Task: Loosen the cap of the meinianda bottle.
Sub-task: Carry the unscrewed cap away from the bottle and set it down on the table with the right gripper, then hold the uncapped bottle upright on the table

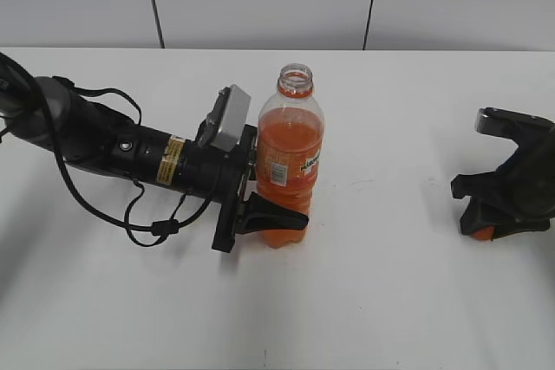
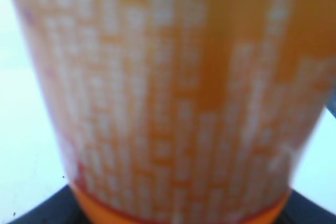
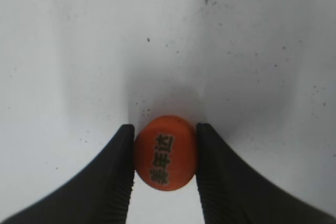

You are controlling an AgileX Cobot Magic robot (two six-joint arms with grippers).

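The meinianda bottle (image 1: 290,158) stands upright mid-table, its neck open with no cap on it. My left gripper (image 1: 260,205) is shut on the bottle's lower body; the left wrist view shows only its blurred orange label (image 2: 173,93) up close. The orange-red cap (image 3: 165,152), with dark characters on top, sits between the black fingers of my right gripper (image 3: 164,153), which is shut on it just above the white table. In the exterior view my right gripper (image 1: 486,230) is low at the far right, with the cap (image 1: 483,232) showing as an orange spot at its tip.
The white table (image 1: 390,301) reaches back to a pale panelled wall. My left arm and its cables (image 1: 130,205) lie across the table's left side.
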